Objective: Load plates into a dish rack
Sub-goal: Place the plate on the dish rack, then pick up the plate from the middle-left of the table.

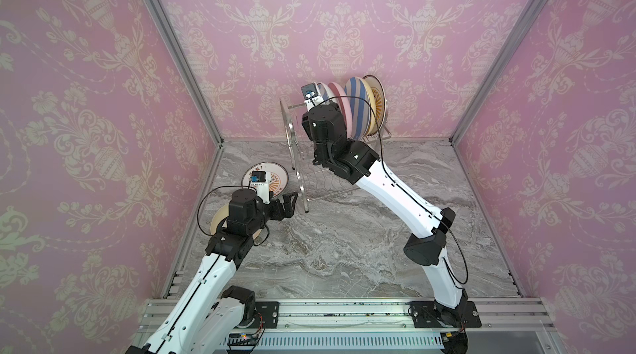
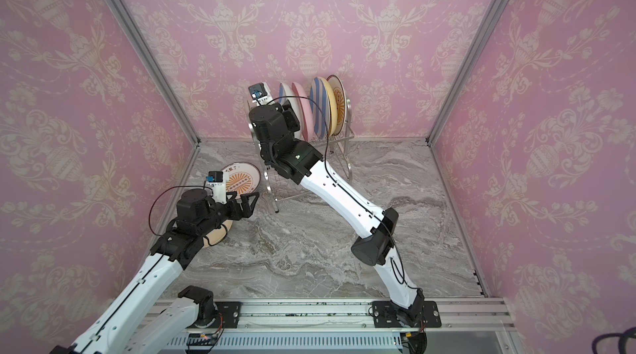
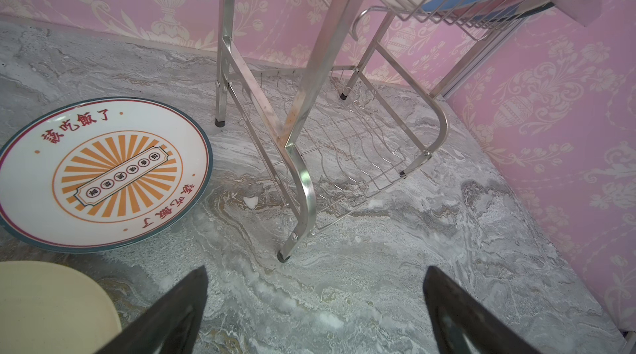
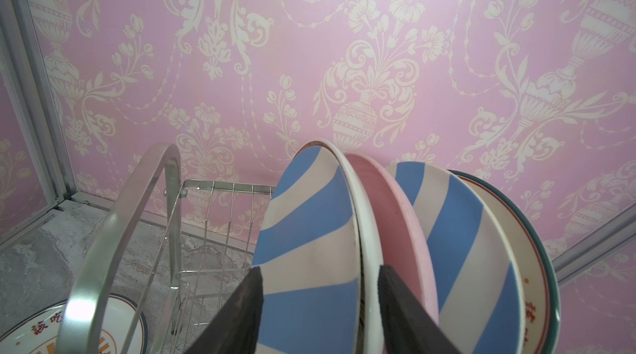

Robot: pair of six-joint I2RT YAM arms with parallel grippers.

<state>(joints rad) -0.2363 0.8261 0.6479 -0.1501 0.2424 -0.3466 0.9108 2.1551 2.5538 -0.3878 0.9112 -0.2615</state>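
The dish rack (image 1: 292, 135) stands at the back wall. On its upper shelf several plates stand upright: a blue-white striped plate (image 4: 309, 218), a pink one (image 4: 389, 204), a second striped one (image 4: 454, 232), a yellow one (image 2: 332, 108) and a sunburst one (image 4: 530, 266). My right gripper (image 4: 320, 268) is open, its fingers straddling the rim of the first striped plate. Another sunburst plate (image 3: 103, 176) and a cream plate (image 3: 51, 307) lie flat on the table left of the rack. My left gripper (image 3: 316, 268) hovers open and empty near the rack's front leg.
The rack's wavy lower shelf (image 3: 344, 163) holds nothing. Pink patterned walls (image 1: 103, 94) close in the left, back and right sides. The grey marble table (image 1: 344, 232) stretches in front of the rack. The right arm (image 1: 395, 190) reaches across the rack's front.
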